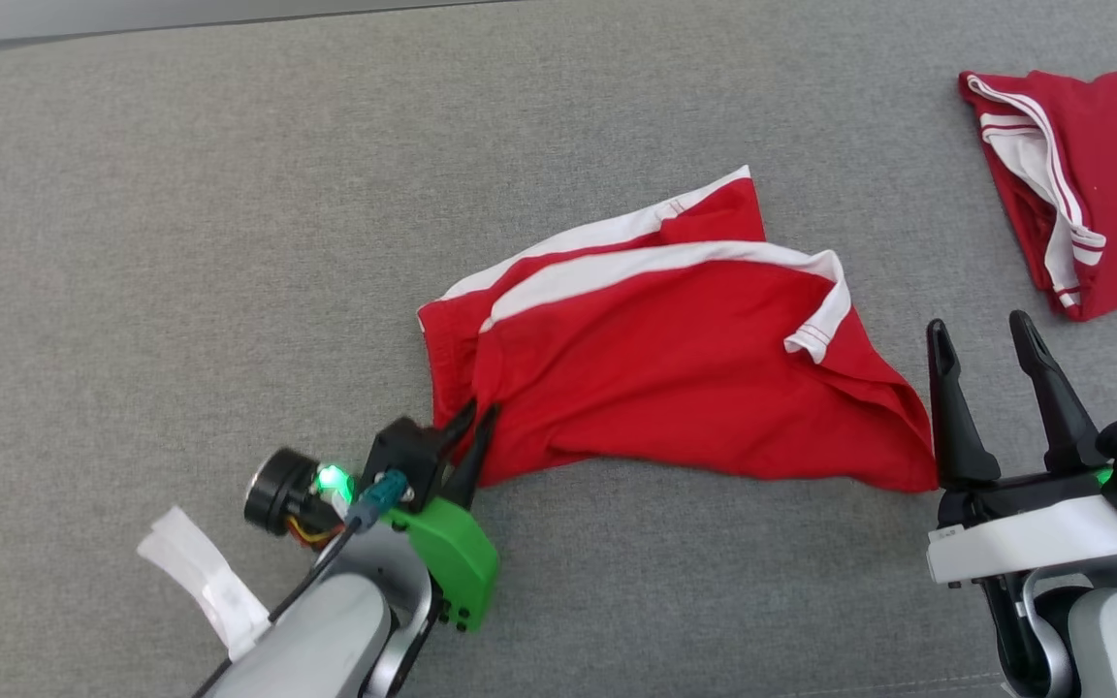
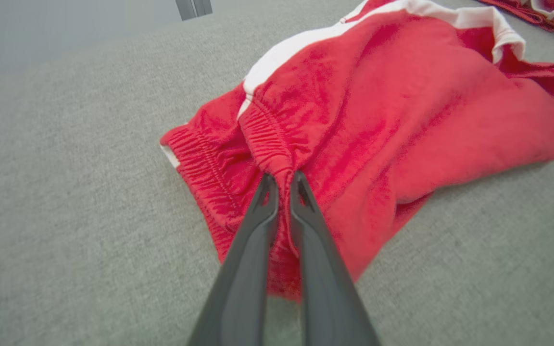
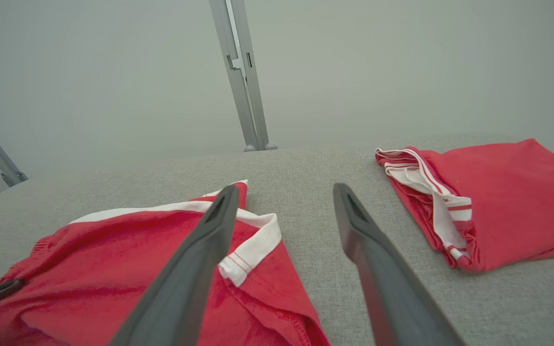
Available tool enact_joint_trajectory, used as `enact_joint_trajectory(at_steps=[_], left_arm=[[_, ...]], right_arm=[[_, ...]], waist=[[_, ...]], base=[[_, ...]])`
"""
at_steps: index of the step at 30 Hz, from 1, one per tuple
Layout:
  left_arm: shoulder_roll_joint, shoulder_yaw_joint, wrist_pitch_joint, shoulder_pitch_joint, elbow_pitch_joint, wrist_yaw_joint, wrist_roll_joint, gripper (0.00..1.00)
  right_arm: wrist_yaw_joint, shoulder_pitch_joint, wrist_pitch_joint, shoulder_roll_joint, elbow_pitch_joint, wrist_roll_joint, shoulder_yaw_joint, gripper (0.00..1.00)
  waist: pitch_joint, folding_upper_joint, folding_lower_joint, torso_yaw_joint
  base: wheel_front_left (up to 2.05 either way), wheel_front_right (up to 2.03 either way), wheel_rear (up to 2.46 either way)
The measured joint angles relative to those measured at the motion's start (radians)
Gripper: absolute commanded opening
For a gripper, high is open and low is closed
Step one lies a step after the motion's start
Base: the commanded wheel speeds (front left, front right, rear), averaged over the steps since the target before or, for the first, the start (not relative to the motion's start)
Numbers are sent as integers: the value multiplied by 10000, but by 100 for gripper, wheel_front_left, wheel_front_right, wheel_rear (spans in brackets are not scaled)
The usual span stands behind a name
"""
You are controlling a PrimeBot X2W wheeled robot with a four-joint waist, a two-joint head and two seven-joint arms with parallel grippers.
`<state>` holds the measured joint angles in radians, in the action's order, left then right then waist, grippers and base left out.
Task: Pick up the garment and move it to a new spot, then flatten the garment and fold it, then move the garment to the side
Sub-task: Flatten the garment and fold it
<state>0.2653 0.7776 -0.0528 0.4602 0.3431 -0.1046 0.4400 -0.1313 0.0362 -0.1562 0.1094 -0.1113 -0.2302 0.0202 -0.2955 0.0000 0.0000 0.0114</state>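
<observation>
Left pincer (image 2: 282, 180) is clamped on the gathered waistband (image 2: 267, 139) of the red garment (image 1: 675, 368), which spreads ahead of it. Pick-up is judged in hand. The next move calls for letting go of the waistband.

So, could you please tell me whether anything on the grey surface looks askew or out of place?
The red shorts lie rumpled and skewed, the white-trimmed leg hem flipped over and the elastic waistband bunched where the left gripper pinches it. The folded red garment looks tidy.
</observation>
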Motion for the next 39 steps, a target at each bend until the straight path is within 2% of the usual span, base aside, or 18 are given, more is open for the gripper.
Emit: enact_joint_trajectory(at_steps=[4,8,9,10,16,19,26,29,39], left_arm=[[372,194,405,-1177,-568,-410,98,0],[472,159,456,-1798,-865,-644,378,0],[443,138,341,-1868,-920,-719,426,4],[395,86,165,-1912,-966,-775,430,100],[115,-671,-1463,-1978,-1521,-1216,499,100],[104,-1220,-1879,-1966,-1912,-1388,520,100],[529,-2757,-2082,-2141,-2775,-1737,598,100],[767,-3154,-2084,-2501,-3005,-1741,589,100],[890,-3469,-2094,-3050,-3254,-1599,523,100]], right_arm=[[0,-24,123,4,-127,29,63,100],[0,-32,194,21,-186,46,113,100],[0,-38,230,27,-215,54,142,100],[0,-47,230,25,-249,67,151,100],[0,-114,360,40,-453,165,201,100],[0,-146,420,94,-535,211,236,100],[0,-371,650,188,-694,221,280,100],[0,-534,708,217,-748,232,267,100],[0,-720,798,261,-769,213,268,100]], waist=[[45,0,0,268],[73,0,0,425],[78,0,0,459],[84,0,0,481],[206,0,0,553],[315,0,0,570],[652,0,0,589],[790,0,0,583],[995,0,0,559]], base=[[0,0,0],[0,0,0],[0,0,0],[0,0,0],[0,0,0],[0,0,0],[0,0,0],[0,0,0],[0,0,0]])
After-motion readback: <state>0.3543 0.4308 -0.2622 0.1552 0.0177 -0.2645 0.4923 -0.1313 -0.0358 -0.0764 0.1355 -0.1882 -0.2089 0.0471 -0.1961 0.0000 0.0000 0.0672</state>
